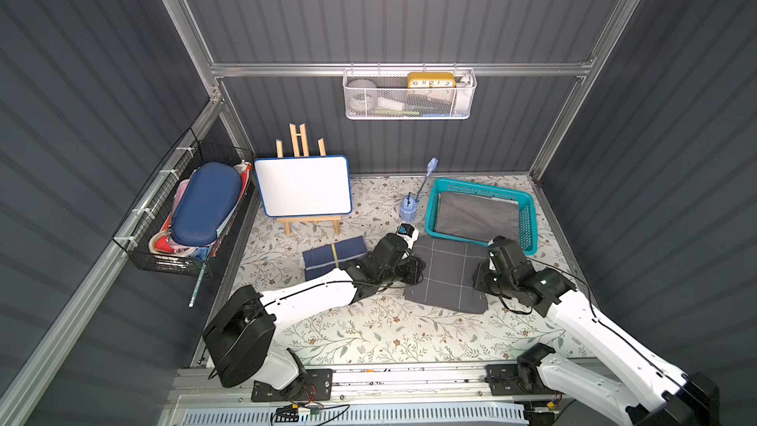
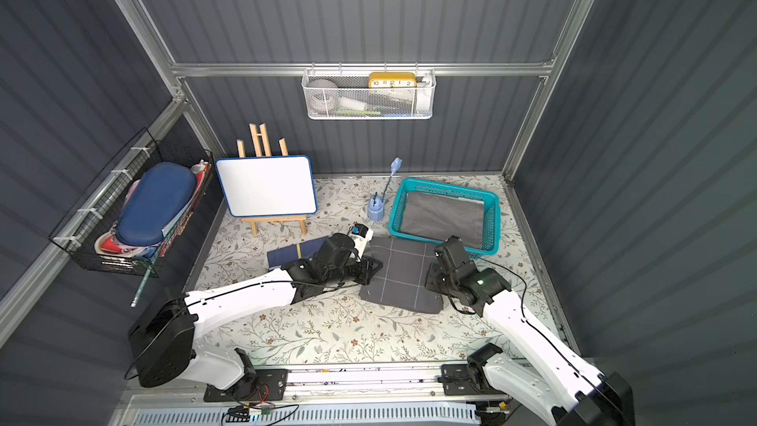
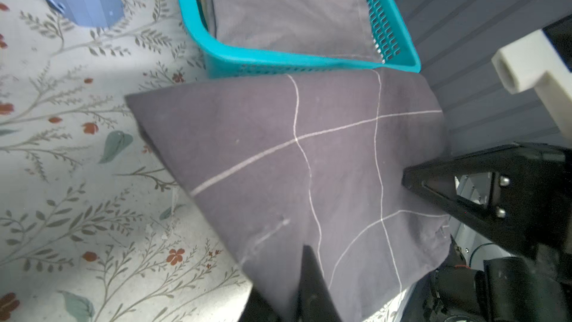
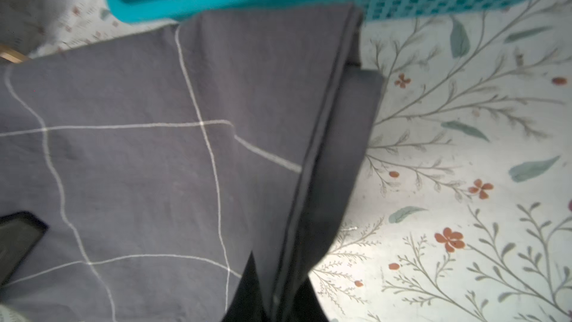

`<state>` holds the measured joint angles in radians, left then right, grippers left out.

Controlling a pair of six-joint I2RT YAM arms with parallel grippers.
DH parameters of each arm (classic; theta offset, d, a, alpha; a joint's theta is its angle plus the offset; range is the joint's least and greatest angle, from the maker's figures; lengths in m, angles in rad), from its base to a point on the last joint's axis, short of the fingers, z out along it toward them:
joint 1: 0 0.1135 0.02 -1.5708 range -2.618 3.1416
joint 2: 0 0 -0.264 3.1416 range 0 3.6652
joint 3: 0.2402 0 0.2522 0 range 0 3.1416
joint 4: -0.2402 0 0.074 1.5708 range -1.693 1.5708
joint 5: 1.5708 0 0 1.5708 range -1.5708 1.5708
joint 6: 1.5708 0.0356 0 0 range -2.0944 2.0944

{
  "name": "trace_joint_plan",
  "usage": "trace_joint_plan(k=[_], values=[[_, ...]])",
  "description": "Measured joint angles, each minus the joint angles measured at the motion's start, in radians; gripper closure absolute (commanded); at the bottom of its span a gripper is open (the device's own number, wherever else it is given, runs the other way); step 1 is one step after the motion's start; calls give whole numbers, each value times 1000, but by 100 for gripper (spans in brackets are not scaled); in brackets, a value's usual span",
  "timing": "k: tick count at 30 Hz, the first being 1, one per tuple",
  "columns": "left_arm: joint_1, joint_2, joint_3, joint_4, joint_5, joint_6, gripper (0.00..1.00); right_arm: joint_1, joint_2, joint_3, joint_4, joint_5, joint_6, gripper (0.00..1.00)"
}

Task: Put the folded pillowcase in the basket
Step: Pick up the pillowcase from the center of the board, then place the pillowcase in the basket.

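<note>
The folded pillowcase point(image 1: 448, 276) point(image 2: 403, 276) is dark grey with thin white grid lines and sits just in front of the basket. My left gripper point(image 1: 415, 270) point(image 3: 294, 274) is shut on its left edge. My right gripper point(image 1: 481, 276) point(image 4: 278, 274) is shut on its right, hemmed edge. In both wrist views the pillowcase point(image 3: 309, 165) point(image 4: 154, 165) stretches between the two grips, its far edge at the basket's near rim. The teal lattice basket point(image 1: 483, 187) point(image 2: 450, 187) point(image 3: 278, 60) point(image 4: 247, 1) stands at the back right and holds a lighter grey cloth point(image 1: 477, 217).
A folded navy cloth point(image 1: 334, 256) lies behind my left forearm. A whiteboard on a wooden easel point(image 1: 303, 190) and a blue holder with a brush point(image 1: 408, 211) stand behind. A black wire basket point(image 1: 192, 215) hangs on the left wall, a white mesh basket point(image 1: 409, 94) on the back wall.
</note>
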<state>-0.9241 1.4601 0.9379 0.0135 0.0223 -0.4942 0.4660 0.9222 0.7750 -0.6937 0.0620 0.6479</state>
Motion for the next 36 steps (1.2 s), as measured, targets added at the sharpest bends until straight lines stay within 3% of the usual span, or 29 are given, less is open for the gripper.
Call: trace_joint_plan(k=[4, 9, 17, 28, 36], values=[[0, -8, 72, -13, -28, 33, 100, 0, -37, 84, -29, 53, -40, 96], [0, 78, 286, -51, -50, 57, 100, -1, 17, 187, -40, 148, -87, 96], [0, 343, 639, -116, -71, 101, 100, -61, 134, 282, -18, 237, -179, 98], [9, 677, 1009, -182, -67, 138, 100, -386, 314, 359, 76, 70, -193, 100], [58, 800, 1133, -179, -40, 139, 100, -513, 423, 361, 158, -37, -134, 100]])
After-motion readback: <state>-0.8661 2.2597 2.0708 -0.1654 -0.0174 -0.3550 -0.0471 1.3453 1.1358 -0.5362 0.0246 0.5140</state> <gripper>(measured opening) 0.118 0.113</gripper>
